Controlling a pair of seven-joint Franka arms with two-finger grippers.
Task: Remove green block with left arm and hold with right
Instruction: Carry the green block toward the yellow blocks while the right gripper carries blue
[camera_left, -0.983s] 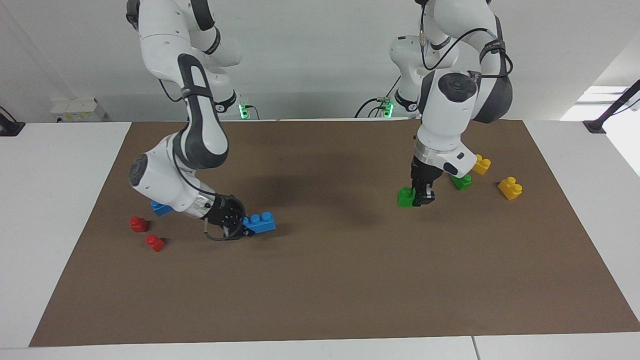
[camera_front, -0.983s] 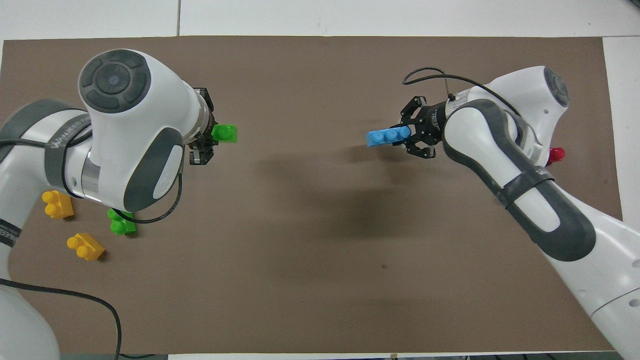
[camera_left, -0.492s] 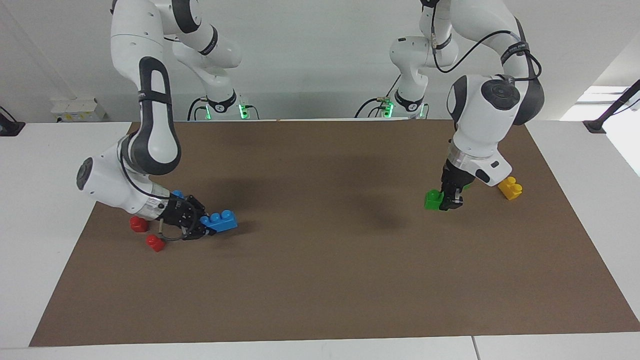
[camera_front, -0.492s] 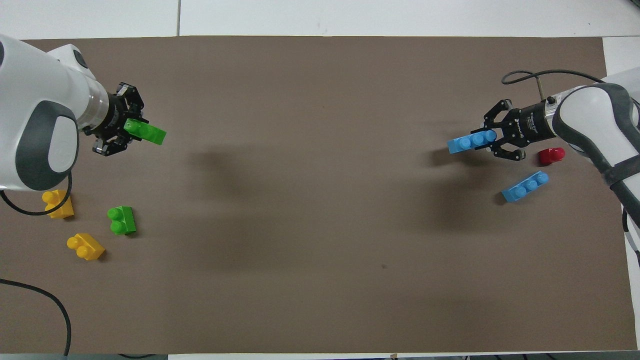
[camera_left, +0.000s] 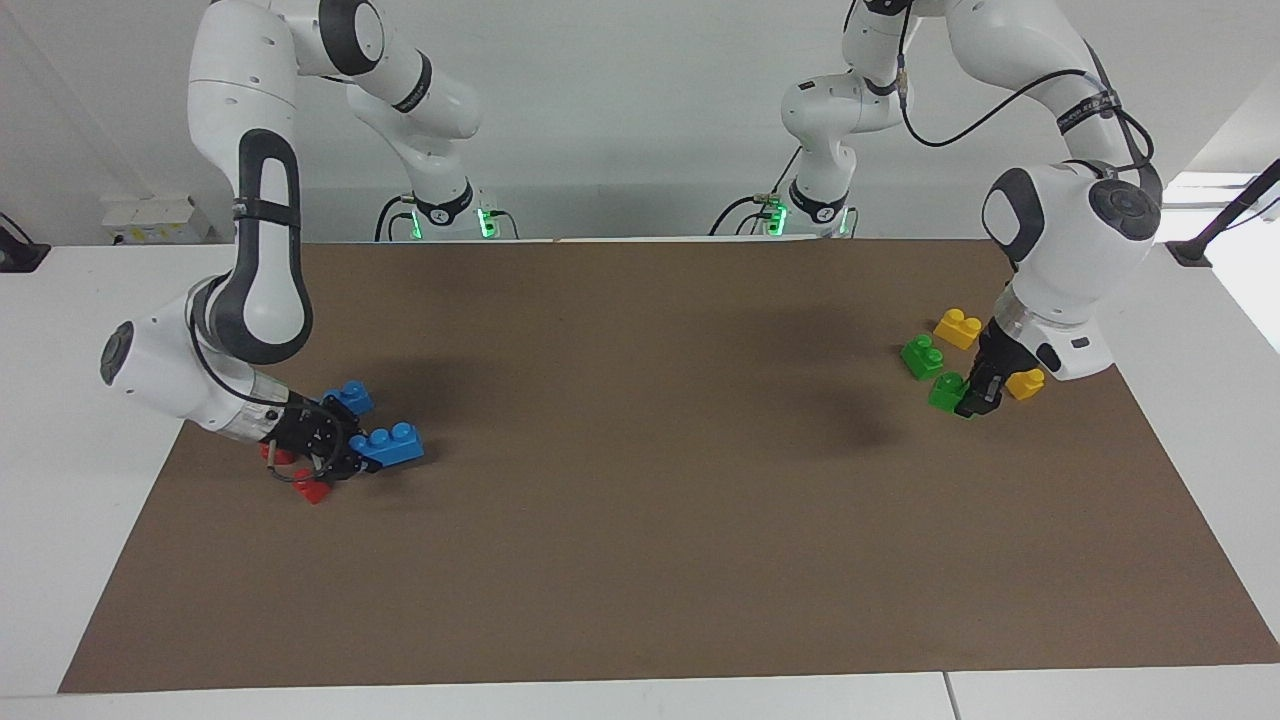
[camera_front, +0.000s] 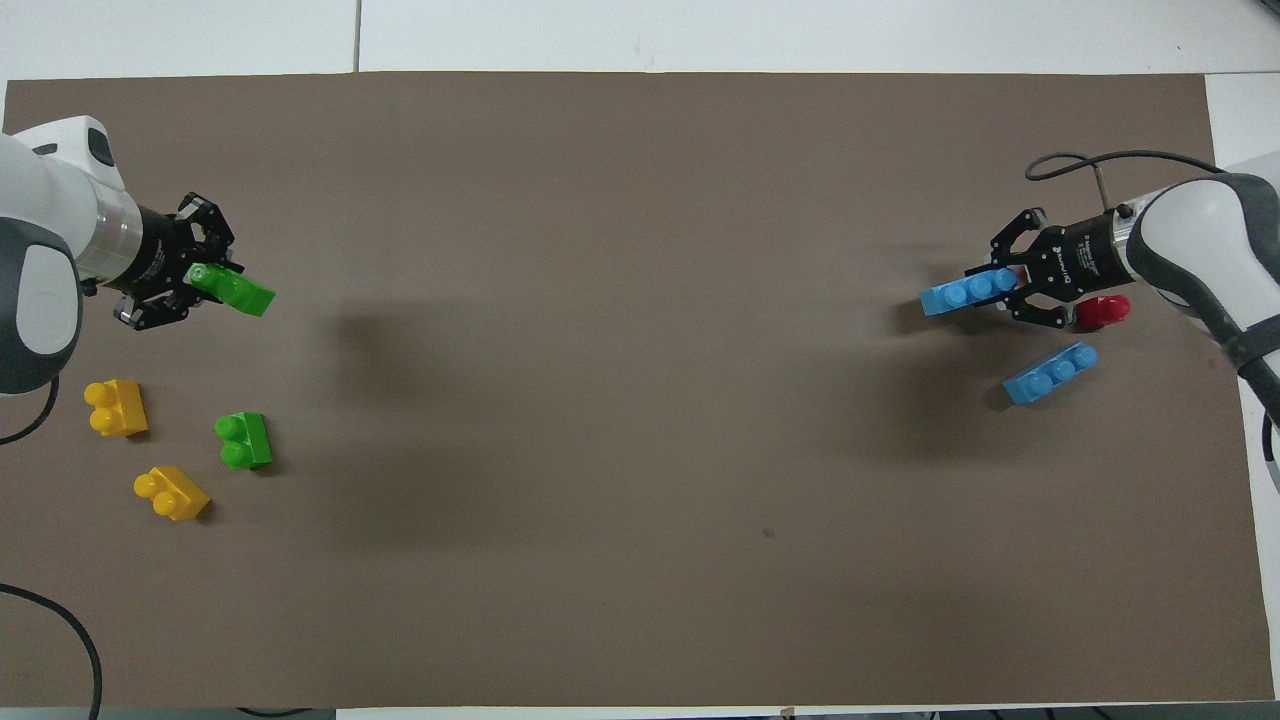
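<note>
My left gripper (camera_left: 972, 398) is shut on a green block (camera_left: 946, 390) and holds it high over the mat at the left arm's end, beside the yellow bricks. In the overhead view the left gripper (camera_front: 203, 284) holds the green block (camera_front: 234, 291) tilted. A second green block (camera_left: 921, 355) lies on the mat close by and shows in the overhead view (camera_front: 243, 440). My right gripper (camera_left: 352, 460) is shut on a blue three-stud brick (camera_left: 392, 445) low over the mat at the right arm's end; both show from overhead too, the gripper (camera_front: 1006, 283) and its brick (camera_front: 968, 292).
Two yellow bricks (camera_left: 957, 327) (camera_left: 1025, 382) lie by the left gripper. A second blue brick (camera_left: 348, 397) and red blocks (camera_left: 312, 490) lie by the right gripper. The brown mat (camera_left: 640, 520) covers the table.
Both arms have swung outward from the middle of the mat toward their own ends of the table. The left carried the green block, the right the blue brick.
</note>
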